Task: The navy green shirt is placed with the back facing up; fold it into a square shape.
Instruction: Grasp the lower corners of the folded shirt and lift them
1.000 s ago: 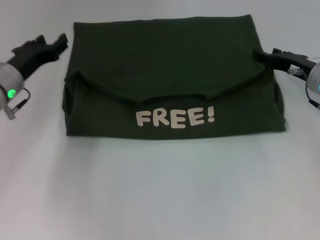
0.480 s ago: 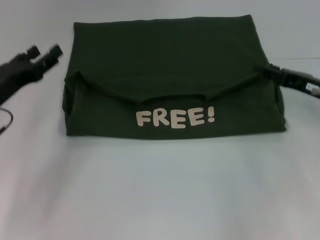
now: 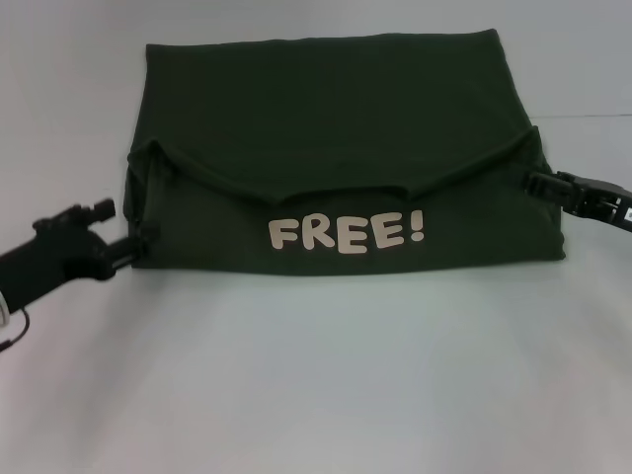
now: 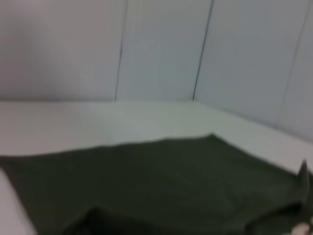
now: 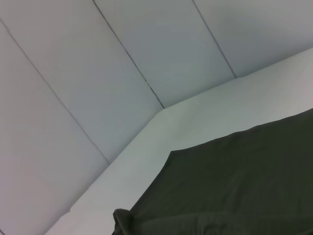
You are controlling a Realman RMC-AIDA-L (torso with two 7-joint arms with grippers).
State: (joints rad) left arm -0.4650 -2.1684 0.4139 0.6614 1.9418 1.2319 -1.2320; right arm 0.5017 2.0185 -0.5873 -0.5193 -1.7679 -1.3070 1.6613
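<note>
Shirt: navy green shirt (image 3: 336,128) lies flat on the white table (image 3: 316,375), already folded into a broad rectangle; an upper layer overlaps the near band, which bears the pale lettering "FREE!" (image 3: 348,233).
Left gripper: left gripper (image 3: 136,247) sits at the shirt's near left corner, its tip touching or just beside the hem; its fingers are apart, not together on cloth.
Right gripper: right gripper (image 3: 538,182) rests at the shirt's right edge, just beyond the point where the folded layer's hem ends; its finger state cannot be told.
Step in hand: judged to be the taking hold of the two side edges, ahead of a further fold that would bring the rectangle toward a square.
Next move calls for: a firm pinch through all layers at each side, then an even lift and carry so both edges travel together and the stacked layers do not slide or gape.
Hidden or unclear: neither wrist view shows its own fingers; both show only dark cloth, table and wall panels.
Cut off: both arms leave the head view at its side edges; the sleeves are tucked out of sight within the folds.
</note>
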